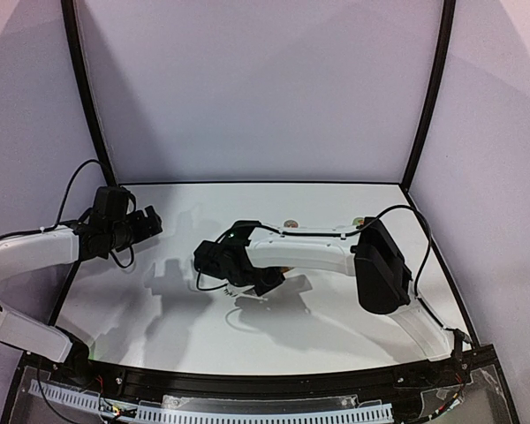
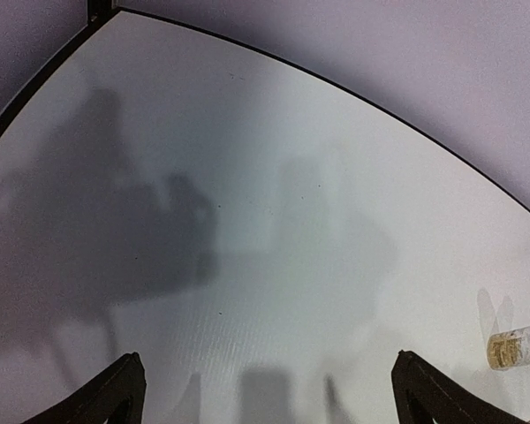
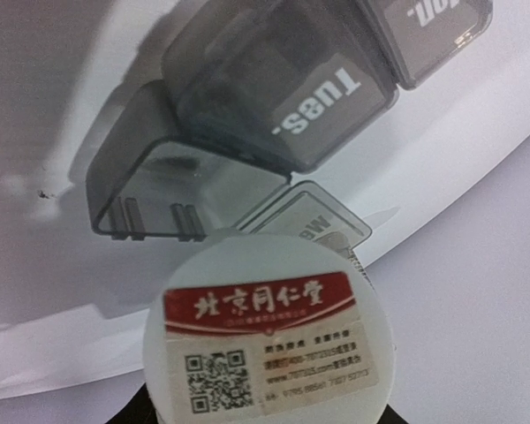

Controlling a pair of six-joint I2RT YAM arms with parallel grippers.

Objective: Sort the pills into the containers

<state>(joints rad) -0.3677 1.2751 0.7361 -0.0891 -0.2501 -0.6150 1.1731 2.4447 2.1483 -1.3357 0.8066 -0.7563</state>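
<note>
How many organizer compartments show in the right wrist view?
3: the Mon compartment at top right, the Tues compartment centre, an open-looking third compartment lower left. More may be cropped.

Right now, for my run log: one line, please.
left gripper: open, empty | right gripper: shut on bottle | bottle: by containers

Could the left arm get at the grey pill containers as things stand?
Probably not cleanly. The right gripper, clamped on the bottle, hangs close over the containers and would crowd any approach. The left gripper is open but off to the side, away from them.
</note>
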